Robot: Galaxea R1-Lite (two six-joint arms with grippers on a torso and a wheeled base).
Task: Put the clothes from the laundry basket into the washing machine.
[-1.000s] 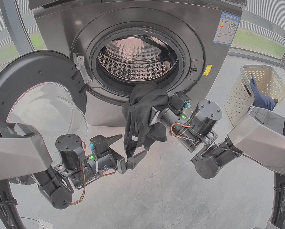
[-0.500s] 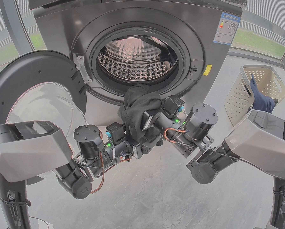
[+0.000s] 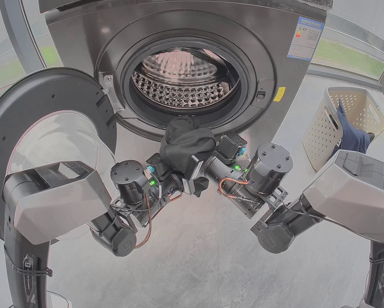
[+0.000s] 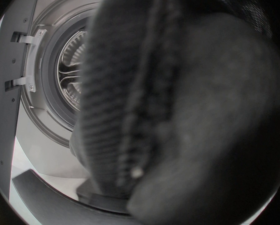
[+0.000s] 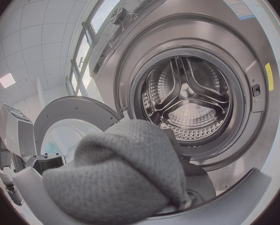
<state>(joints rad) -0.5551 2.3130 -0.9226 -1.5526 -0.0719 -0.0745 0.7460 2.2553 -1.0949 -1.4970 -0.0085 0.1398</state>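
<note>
black garment (image 3: pixel 186 144): bundled, just below your washing machine (image 3: pixel 260 43) opening
right gripper (image 3: pixel 195 167): clamped on it
left gripper (image 3: pixel 180 184): under cloth, grip can't tell

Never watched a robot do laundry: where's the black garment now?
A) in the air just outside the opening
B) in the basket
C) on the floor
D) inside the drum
A: the black garment is bunched up in front of the drum, below its rim and off the floor.
</note>
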